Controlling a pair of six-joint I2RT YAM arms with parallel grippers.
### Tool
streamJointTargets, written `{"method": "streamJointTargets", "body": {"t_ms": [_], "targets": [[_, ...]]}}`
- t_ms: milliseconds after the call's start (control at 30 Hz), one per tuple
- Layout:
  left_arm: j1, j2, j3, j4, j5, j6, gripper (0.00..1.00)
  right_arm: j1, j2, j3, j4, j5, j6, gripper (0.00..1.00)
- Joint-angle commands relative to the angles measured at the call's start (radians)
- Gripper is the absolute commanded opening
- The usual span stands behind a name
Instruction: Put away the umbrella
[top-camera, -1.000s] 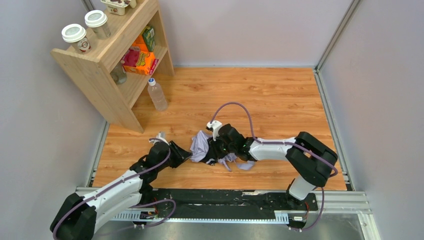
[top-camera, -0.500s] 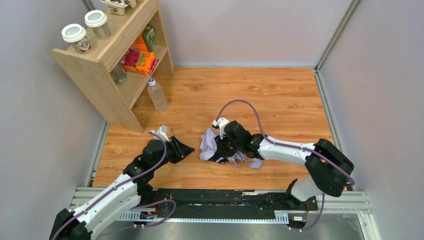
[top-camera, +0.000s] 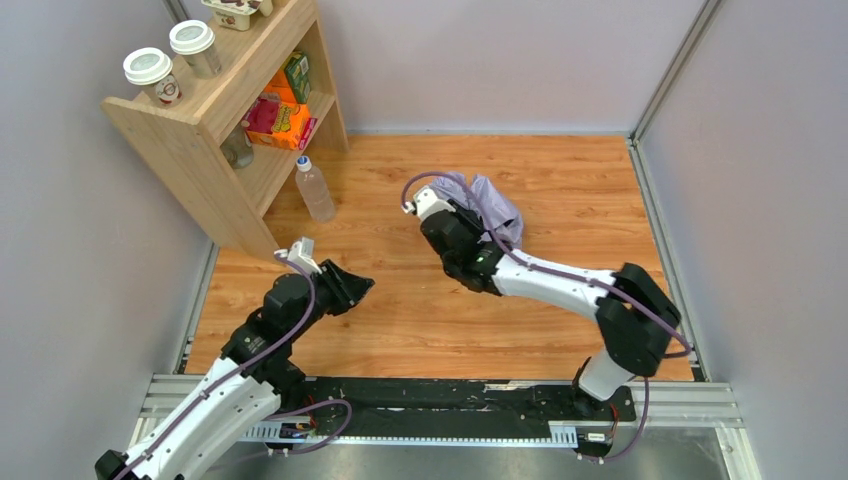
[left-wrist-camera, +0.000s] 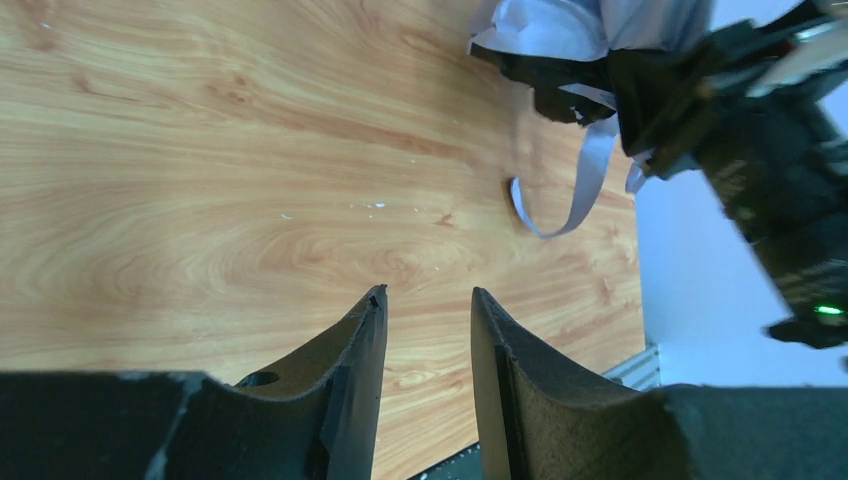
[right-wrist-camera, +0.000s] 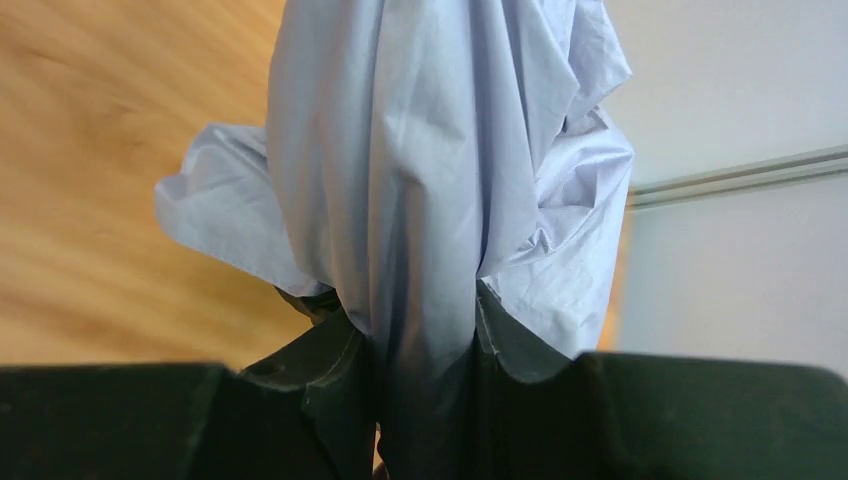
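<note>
The umbrella (top-camera: 490, 205) is a crumpled bundle of pale lavender fabric, held up over the far middle of the wooden floor. My right gripper (top-camera: 468, 222) is shut on it. In the right wrist view the fabric (right-wrist-camera: 430, 150) bulges out between the two black fingers, and the right gripper (right-wrist-camera: 420, 320) pinches its gathered middle. The shaft and handle are hidden. My left gripper (top-camera: 355, 288) hovers at the left, well apart from the umbrella, open and empty. The left wrist view looks past the left gripper (left-wrist-camera: 428, 292) to the umbrella (left-wrist-camera: 560, 25), its strap (left-wrist-camera: 585, 180) dangling.
A wooden shelf (top-camera: 215, 130) stands at the far left with two lidded cups (top-camera: 150, 72) on top and snack boxes (top-camera: 280, 120) inside. A clear water bottle (top-camera: 314, 190) stands on the floor beside it. Grey walls close in three sides.
My right arm has lifted the umbrella off the floor and carried it toward the far wall. My left arm has risen, its jaws slightly wider.
</note>
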Motion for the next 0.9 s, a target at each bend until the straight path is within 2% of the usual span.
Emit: {"method": "streamJointTargets", "body": {"t_ms": [0,167,233,267,300,333,367,400,467,500,567,700,800,867], "targets": [[0.005,-0.076,0.045,-0.146,-0.106,0.016,0.43,0.042,0.176,-0.014,0.461,0.455,-0.552,0.0],[0.003,-0.216,0.041,-0.281,-0.149,0.0,0.43,0.14,0.431,-0.167,1.402,0.485,-1.201,0.0],[0.005,-0.268,0.039,-0.328,-0.164,-0.009,0.43,0.198,0.537,-0.215,1.601,0.453,-1.347,0.0],[0.003,-0.288,0.036,-0.344,-0.165,-0.012,0.43,0.226,0.572,-0.233,1.612,0.448,-1.349,0.0],[0.003,-0.314,0.031,-0.367,-0.172,-0.015,0.43,0.26,0.582,-0.262,1.57,0.436,-1.299,0.0],[0.005,-0.328,0.031,-0.382,-0.174,-0.024,0.44,0.289,0.568,-0.287,1.44,0.426,-1.209,0.0],[0.005,-0.346,0.03,-0.416,-0.178,-0.032,0.44,0.32,0.527,-0.293,1.234,0.417,-1.029,0.0],[0.005,-0.352,0.031,-0.428,-0.18,-0.046,0.44,0.35,0.445,-0.281,0.895,0.365,-0.772,0.0],[0.005,-0.368,0.033,-0.453,-0.175,-0.055,0.45,0.357,0.315,-0.186,0.271,0.109,-0.284,0.0],[0.003,-0.375,0.031,-0.452,-0.163,-0.055,0.45,0.346,0.291,-0.163,0.144,0.015,-0.174,0.0],[0.005,-0.372,0.028,-0.455,-0.149,-0.072,0.46,0.331,0.28,-0.141,0.004,-0.157,-0.056,0.0],[0.005,-0.343,0.021,-0.479,-0.129,-0.18,0.51,0.299,0.356,-0.105,-0.19,-0.469,0.005,0.0],[0.003,-0.297,0.03,-0.51,-0.117,-0.242,0.68,0.279,0.408,-0.065,-0.238,-0.641,0.033,0.0],[0.005,-0.276,0.033,-0.531,-0.109,-0.294,0.7,0.25,0.436,-0.033,-0.276,-0.757,0.061,0.0]]}}
